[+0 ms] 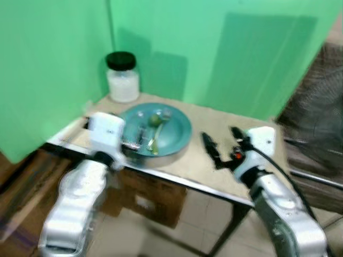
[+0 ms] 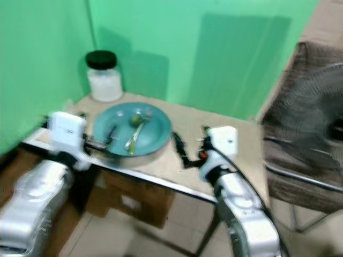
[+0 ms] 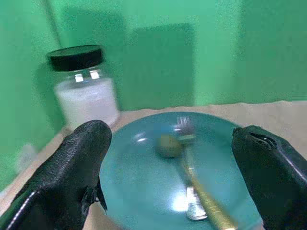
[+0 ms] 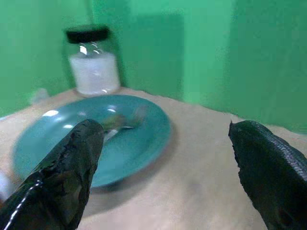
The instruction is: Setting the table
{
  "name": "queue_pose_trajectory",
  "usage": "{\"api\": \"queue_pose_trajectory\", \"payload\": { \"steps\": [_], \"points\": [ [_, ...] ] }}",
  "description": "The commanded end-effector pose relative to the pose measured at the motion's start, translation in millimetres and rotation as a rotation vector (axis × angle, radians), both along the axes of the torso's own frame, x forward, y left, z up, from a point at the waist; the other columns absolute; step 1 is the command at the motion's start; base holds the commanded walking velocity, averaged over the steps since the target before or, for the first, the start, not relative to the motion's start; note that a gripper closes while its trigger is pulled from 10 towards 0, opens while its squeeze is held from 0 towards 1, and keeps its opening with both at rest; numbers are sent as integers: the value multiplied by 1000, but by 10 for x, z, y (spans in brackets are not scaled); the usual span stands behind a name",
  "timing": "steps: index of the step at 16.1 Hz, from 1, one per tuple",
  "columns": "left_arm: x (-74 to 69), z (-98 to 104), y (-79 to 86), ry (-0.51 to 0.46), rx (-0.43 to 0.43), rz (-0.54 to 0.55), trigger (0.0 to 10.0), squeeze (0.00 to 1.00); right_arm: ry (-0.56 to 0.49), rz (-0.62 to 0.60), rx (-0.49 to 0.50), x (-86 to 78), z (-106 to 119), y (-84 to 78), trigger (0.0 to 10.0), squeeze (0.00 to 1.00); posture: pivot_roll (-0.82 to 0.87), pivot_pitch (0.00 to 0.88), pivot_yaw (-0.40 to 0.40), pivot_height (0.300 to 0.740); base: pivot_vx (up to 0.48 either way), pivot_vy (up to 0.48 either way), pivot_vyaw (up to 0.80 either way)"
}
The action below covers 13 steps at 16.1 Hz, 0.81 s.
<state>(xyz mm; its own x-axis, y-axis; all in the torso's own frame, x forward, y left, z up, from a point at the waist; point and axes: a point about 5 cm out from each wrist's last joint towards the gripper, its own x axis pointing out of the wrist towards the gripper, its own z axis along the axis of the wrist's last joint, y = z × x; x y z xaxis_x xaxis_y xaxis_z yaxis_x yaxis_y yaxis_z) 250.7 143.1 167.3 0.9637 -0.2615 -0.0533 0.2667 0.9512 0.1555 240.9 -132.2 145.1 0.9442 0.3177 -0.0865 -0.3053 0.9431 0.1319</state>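
1. Green walls stand behind a small tan table (image 1: 214,160) in a corner.
2. On the table sits a blue plate (image 1: 179,131). A fork (image 3: 201,191) lies on the plate, and a gold spoon lies by the fork, its round bowl near the prongs.
3. A glass jar (image 1: 122,77) with a black lid stands behind the plate, near the wall. It holds something white.
4. The left gripper (image 3: 172,182) hangs at the near edge of the plate. Its two black fingers are spread wide and hold nothing.
5. The right gripper (image 1: 222,147) is over the bare table, just beside the plate on the right. Its fingers are spread wide too, and they are empty.
6. I think the job is partly done. The plate is out and the fork is on it.
7. What may be left is to lay the fork beside the plate. A fan (image 2: 311,112) stands to the right of the table.
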Motion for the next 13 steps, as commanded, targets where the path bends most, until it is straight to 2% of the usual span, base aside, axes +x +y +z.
{"api": "queue_pose_trajectory", "payload": {
  "steps": [1, 3, 5, 6, 8, 9, 10, 13],
  "points": [
    [17, 35, 60, -10, 18, 19, 10000, 0, -6, 10, 6, 26, 38, 39, 10000, 0, 86, 0, -48, 740, 304, 0, 0],
    [29, 38, 49, -13, 19, 14, 10000, 0, 40, 46, 38, 42, 22, 67, 10000, 0, 88, 0, -52, 740, 309, 0, 0],
    [12, 33, 50, -11, 20, 12, 10000, 0, 28, 62, 47, 44, 32, 72, 10000, 0, 90, 0, -50, 740, 307, 0, 0],
    [5, 28, 47, -9, 22, 7, 10000, 0, 19, 89, 15, 31, 33, 83, 10000, 0, 90, 0, -50, 740, 311, 0, 0],
    [4, 25, 38, -7, 25, -2, 10000, 0, 27, 99, -3, 17, 19, 89, 10000, 0, 90, 0, -49, 740, 302, 0, 800],
    [5, 22, 31, -7, 26, -5, 10000, 0, 29, 92, 3, 20, 19, 78, 10000, 0, 90, 0, -49, 740, 296, 0, 800],
    [6, 18, 14, -5, 26, -11, 10000, 0, 37, 51, 39, 55, 20, 22, 10000, 0, 91, 0, -51, 740, 289, 0, 0],
    [10, -3, -12, 1, 26, -26, 10000, 0, 44, -1, 65, 157, 36, -82, 10000, 0, 93, 0, -59, 740, 285, 0, 0]
  ]
}}
